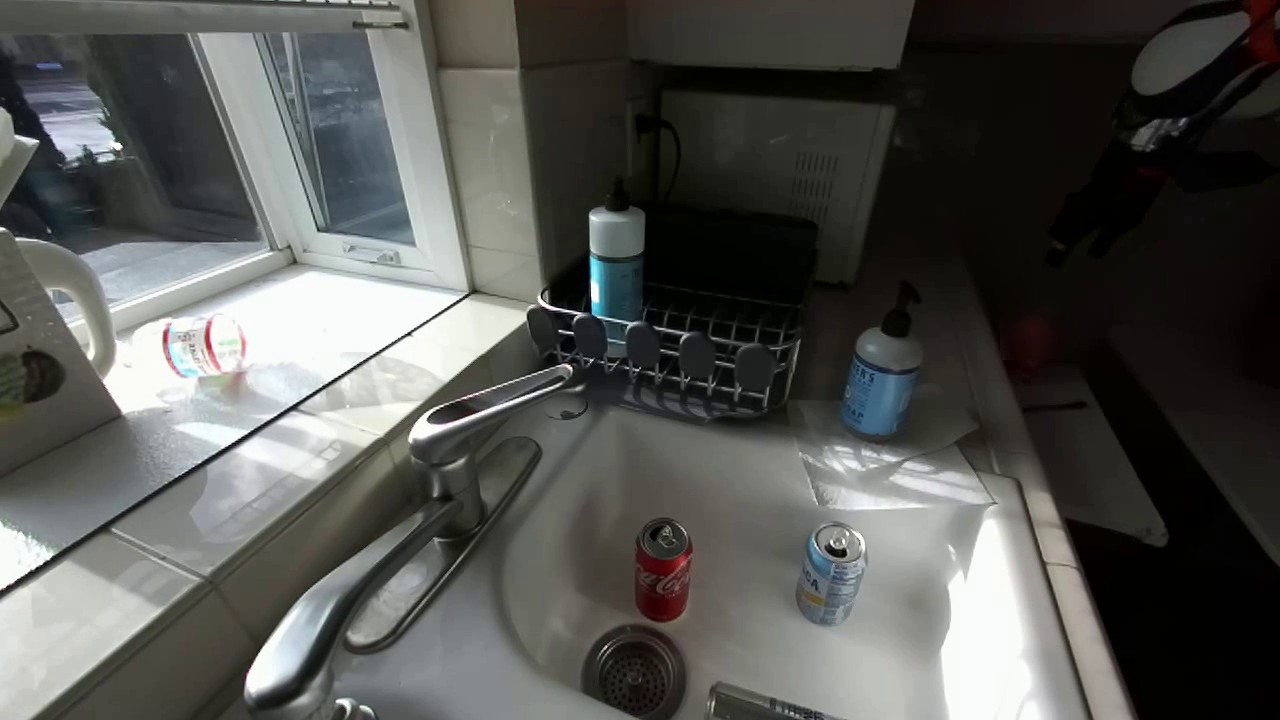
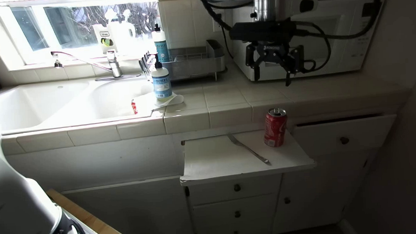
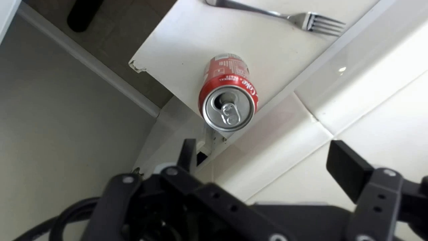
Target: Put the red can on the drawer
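Red can (image 2: 275, 128) is seen upright on white pull-out board (image 2: 216, 158), right of centre in an exterior view. Gripper (image 2: 272, 79) is shown upper right, jaws spread apart.

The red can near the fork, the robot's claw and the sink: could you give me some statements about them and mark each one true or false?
1. The red can stands upright on the white pull-out board. True.
2. The gripper is closed around that can. False: the gripper is open and holds nothing.
3. In the wrist view, a fork lies on the same board, apart from the can. True.
4. The top of the can on the board is sealed. False: the wrist view shows it opened.
5. In an exterior view, another red can and a pale blue can stand in the sink. True.
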Robot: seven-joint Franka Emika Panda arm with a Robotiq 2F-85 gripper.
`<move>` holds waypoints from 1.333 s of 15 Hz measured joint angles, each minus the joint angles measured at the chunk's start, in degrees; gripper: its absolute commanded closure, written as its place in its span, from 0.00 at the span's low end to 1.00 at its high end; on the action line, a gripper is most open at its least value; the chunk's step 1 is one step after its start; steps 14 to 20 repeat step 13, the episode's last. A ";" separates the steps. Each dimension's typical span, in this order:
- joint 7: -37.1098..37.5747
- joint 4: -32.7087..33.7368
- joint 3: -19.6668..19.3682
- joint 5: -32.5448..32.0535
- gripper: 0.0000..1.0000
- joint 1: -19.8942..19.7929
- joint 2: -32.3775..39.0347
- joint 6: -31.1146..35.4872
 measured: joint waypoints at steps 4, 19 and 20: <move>-2.56 -3.71 1.24 -5.19 0.00 2.19 -9.32 -7.30; -2.67 -7.96 3.17 -7.91 0.00 6.21 -18.67 -14.88; -2.67 -7.96 3.17 -7.91 0.00 6.21 -18.67 -14.88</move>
